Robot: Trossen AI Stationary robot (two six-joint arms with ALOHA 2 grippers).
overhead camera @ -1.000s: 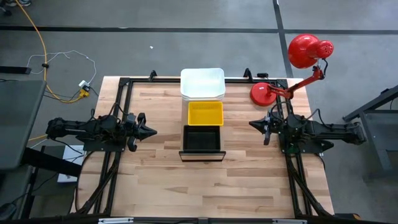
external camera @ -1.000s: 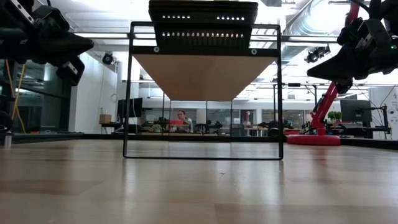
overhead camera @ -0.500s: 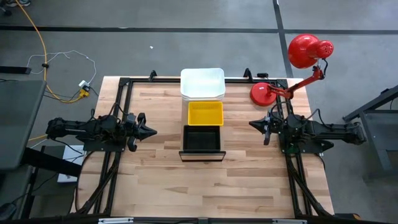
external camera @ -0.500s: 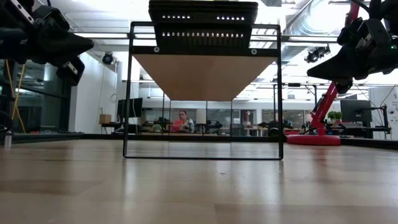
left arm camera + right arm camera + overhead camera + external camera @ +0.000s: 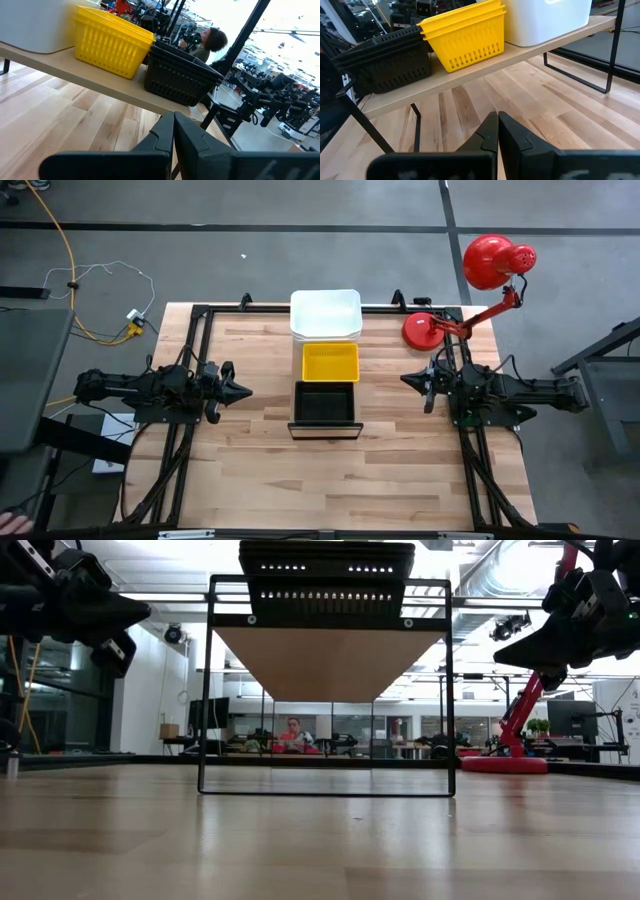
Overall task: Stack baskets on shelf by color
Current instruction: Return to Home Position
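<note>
Left gripper (image 5: 240,391) hovers over the left side of the table (image 5: 260,470), its fingers pressed together on nothing, well apart from the shelf (image 5: 330,660). On that raised light-wood board in the middle, three stacks stand in a row: smooth white baskets (image 5: 325,313) at the far end, yellow mesh baskets (image 5: 330,362) between, and black mesh baskets (image 5: 325,403) at the near end. Right gripper (image 5: 405,378), on the right side, is likewise closed and empty, pointing toward the shelf.
</note>
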